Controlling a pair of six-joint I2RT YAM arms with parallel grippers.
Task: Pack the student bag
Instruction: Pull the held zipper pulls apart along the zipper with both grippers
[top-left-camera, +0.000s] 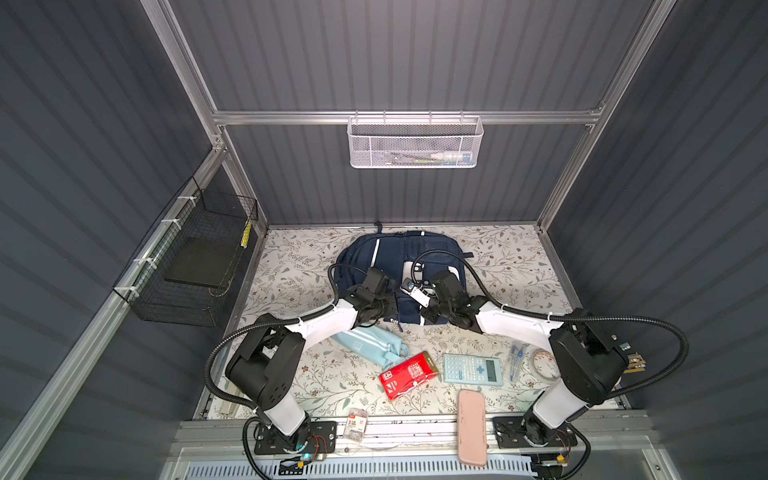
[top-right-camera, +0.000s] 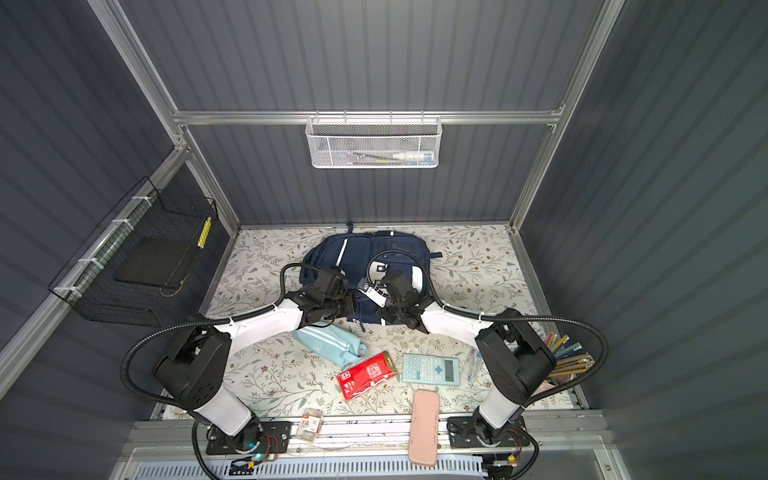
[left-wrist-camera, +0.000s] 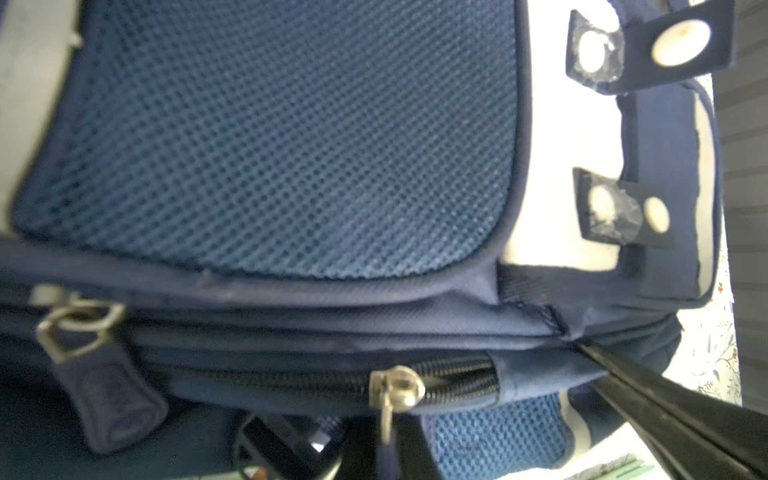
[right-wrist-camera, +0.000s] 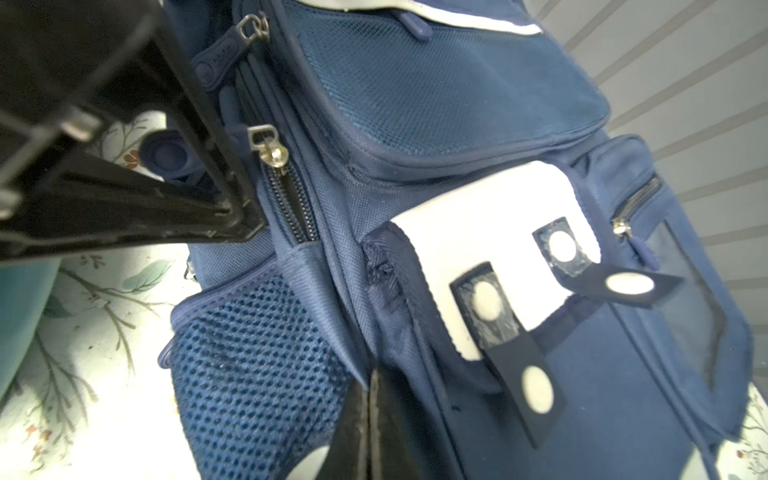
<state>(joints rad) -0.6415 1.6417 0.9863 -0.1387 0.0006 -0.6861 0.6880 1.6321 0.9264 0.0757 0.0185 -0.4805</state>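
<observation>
dark grey ribbed wall panels (top-left-camera: 395, 54) sit in a silver aluminium frame (top-left-camera: 291, 117). a white mesh basket (top-left-camera: 374, 145) hangs on the back rail, a black wire basket (top-left-camera: 178, 307) on the left wall, above a white floral-printed tabletop (top-left-camera: 519, 266).

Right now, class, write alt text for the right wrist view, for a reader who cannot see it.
A navy backpack fills the view, lying on a floral table. The left end effector, shut, has its tip beside a side zip with a silver slider.
</observation>
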